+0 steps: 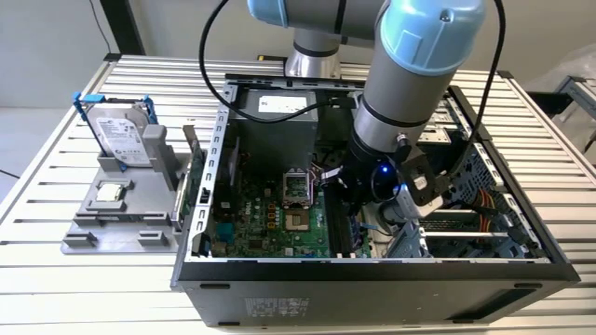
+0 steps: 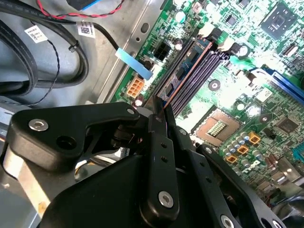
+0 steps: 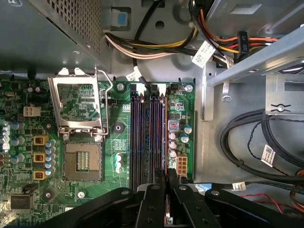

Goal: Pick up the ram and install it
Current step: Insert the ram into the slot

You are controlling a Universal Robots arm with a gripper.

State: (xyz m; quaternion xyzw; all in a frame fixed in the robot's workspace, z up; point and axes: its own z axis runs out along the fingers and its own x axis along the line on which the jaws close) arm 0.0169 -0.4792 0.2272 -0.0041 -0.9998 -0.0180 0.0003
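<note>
My gripper [image 1: 356, 209] is down inside the open computer case [image 1: 373, 276], over the green motherboard [image 1: 270, 216]. In the second wrist view the black fingers [image 2: 159, 107] are shut on the ram [image 2: 187, 64], a thin dark stick with a coppery edge. It is held on edge and runs along the purple memory slots [image 2: 202, 71]. In the first wrist view the gripper [image 3: 167, 176] sits at the near end of the row of slots [image 3: 142, 137], in line with the outer slot beside the small capacitors. I cannot tell whether the ram touches the slot.
The open processor socket [image 3: 83, 161] lies beside the slots. Cable bundles [image 3: 247, 142] and a drive cage [image 1: 465, 230] crowd the other side. Outside the case, a grey fixture [image 1: 121, 216] holds a silver hard drive in a blue frame [image 1: 121, 136] and a small square chip [image 1: 112, 190].
</note>
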